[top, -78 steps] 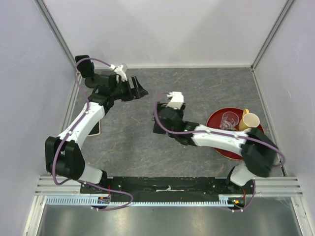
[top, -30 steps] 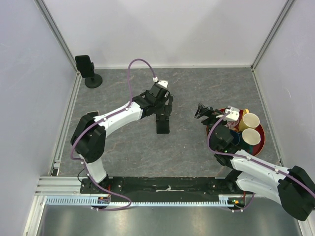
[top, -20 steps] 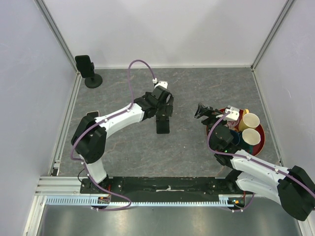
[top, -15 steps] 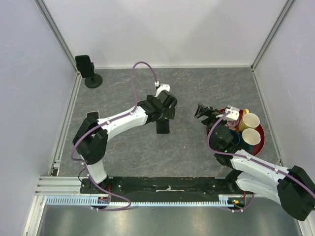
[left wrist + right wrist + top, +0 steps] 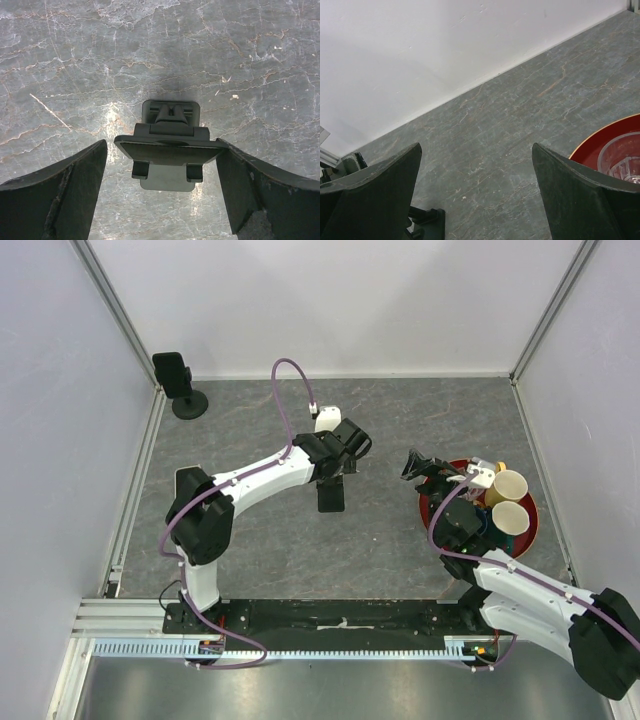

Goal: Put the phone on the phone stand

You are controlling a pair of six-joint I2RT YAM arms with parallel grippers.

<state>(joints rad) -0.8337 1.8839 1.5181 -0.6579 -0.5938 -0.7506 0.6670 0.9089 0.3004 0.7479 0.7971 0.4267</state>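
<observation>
Hovering left end effector (image 5: 161, 144), jaws wide, above phone stand (image 5: 169, 131)

Bright, even light from above left only faint, soft shadows on the grey marbled worktop (image 5: 250, 550), and the overhead view was sharp. Close up, a pale glare patch lay on it near the left tool's dark, slightly soft fingers (image 5: 55, 195), and the plain white wall (image 5: 420, 50) was nearly washed out.
</observation>
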